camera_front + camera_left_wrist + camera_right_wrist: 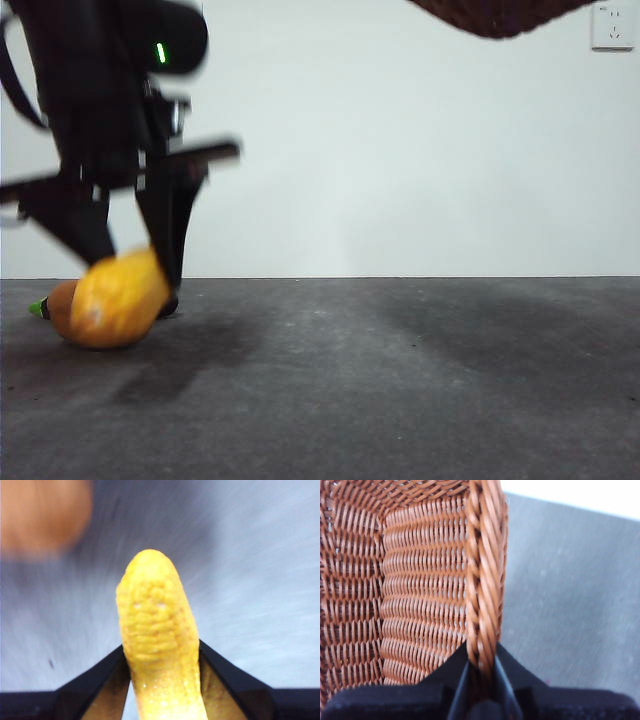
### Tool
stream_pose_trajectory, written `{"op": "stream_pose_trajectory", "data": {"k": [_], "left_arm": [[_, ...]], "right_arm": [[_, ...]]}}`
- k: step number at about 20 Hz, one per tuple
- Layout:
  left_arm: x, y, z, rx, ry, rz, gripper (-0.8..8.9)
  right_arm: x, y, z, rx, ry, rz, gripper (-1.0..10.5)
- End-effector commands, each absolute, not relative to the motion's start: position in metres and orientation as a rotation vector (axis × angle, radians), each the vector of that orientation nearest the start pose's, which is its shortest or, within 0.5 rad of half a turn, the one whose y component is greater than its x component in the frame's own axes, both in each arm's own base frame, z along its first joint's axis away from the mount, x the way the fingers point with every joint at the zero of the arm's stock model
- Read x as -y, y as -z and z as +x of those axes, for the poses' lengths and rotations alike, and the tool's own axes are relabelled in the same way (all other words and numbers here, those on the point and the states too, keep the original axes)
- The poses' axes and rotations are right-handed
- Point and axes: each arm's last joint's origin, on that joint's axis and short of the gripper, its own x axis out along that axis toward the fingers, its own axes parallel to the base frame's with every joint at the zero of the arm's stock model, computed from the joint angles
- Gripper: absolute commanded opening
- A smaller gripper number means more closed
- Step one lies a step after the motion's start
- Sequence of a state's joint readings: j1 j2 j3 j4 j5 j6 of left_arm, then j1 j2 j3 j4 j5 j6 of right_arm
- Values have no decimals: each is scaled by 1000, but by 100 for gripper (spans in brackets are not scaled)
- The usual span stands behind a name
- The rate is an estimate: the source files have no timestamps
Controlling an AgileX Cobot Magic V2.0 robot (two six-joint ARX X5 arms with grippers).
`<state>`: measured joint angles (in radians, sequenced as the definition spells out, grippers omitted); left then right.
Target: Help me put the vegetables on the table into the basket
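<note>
In the front view the left gripper (125,265) stands at the table's left side with its black jaws clamped on the bumpy yellow oblong toy vegetable (115,298), low over the flat dark grey speckled table (400,380), so I judge the lift should go straight up and slowly; the smooth orange-brown potato-like vegetable (62,305) is mostly hidden behind it, with a green tip (38,309) in plain view at its left, perhaps the eggplant's stem. The left wrist view confirms the grip near the vegetable's base, though blur smears the rest. In the right wrist view the right gripper (481,672) pinches the braided rim of the reddish-brown woven wicker basket (420,580), held aloft; its interior is largely cut off
</note>
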<state>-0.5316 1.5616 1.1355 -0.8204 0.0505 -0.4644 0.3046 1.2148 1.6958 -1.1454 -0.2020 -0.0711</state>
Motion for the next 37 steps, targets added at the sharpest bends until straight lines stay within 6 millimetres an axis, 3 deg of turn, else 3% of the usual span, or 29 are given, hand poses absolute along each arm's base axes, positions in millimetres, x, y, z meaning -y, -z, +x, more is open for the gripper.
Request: {"op": "stream_pose_trajectory", "data": {"k": [1, 4, 8, 11, 14, 17, 20, 26, 30, 34, 35, 36, 37], "left_arm": [[144, -265, 241, -1137, 319, -42, -8], [126, -311, 211, -951, 392, -61, -8], [100, -358, 163, -742, 492, -134, -8], [86, -376, 135, -651, 589, -187, -8], [86, -379, 129, -646, 655, -207, -8], [106, -372, 144, -680, 705, -199, -8], [144, -351, 170, -767, 771, -164, -8], [208, -299, 218, -903, 884, -248, -8], [228, -268, 231, -995, 865, -241, -8], [240, -255, 235, -1019, 855, -261, 1], [241, -252, 234, -1037, 852, -255, 16], [241, -250, 233, -1056, 845, -248, 122], [240, -249, 232, -1068, 841, -240, 290]], "right_arm": [[-67, -453, 194, -678, -511, -79, -12], [-74, -431, 214, -755, -491, -41, -12], [-82, -373, 238, -856, -464, 56, -12], [-87, -327, 248, -904, -465, 169, -12], [-93, -294, 251, -948, -487, 272, -12], [-111, -276, 252, -970, -520, 293, -12], [-131, -273, 252, -961, -549, 307, -12], [-138, -261, 256, -1010, -529, 300, -12], [-139, -263, 257, -992, -534, 306, -12], [-139, -262, 257, -993, -534, 306, -12], [-139, -262, 257, -993, -534, 306, -12], [-139, -263, 257, -993, -534, 307, -12], [-139, -263, 257, -993, -536, 308, -12]]}}
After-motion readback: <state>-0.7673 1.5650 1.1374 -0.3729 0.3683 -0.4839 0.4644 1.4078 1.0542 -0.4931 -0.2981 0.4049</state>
